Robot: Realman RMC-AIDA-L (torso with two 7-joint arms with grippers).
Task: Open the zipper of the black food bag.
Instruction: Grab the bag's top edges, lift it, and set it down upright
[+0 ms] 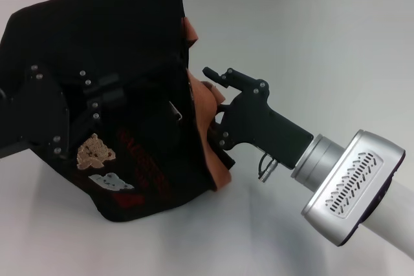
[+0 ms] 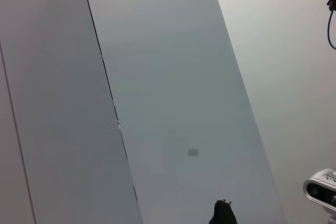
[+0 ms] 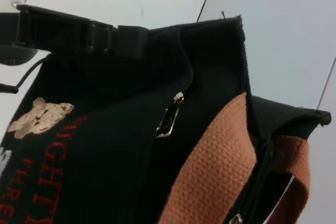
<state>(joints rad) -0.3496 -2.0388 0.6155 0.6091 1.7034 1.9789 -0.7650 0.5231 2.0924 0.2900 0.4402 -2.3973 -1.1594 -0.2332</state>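
The right gripper's (image 1: 217, 105) jaws reach into the orange-brown trim at the mouth end of the black food bag (image 1: 110, 101); they are part open and not closed on anything. In the head view the bag is held upright over the white surface (image 1: 310, 50), bear patches (image 1: 96, 151) and red lettering facing sideways. The left gripper (image 1: 58, 108) holds the bag's upper side near the patches, its dark frame merging with the cloth, its jaws almost shut on a pinch of it.

The left wrist view shows only pale wall panels, a scrap of black, a white camera unit and a dark cable at the edges.

In the right wrist view, close on the bag, a small silvery pull (image 3: 169, 116) hangs on a zipper (image 3: 184, 85) running up the black cloth, beside the orange-brown band (image 3: 220, 166).
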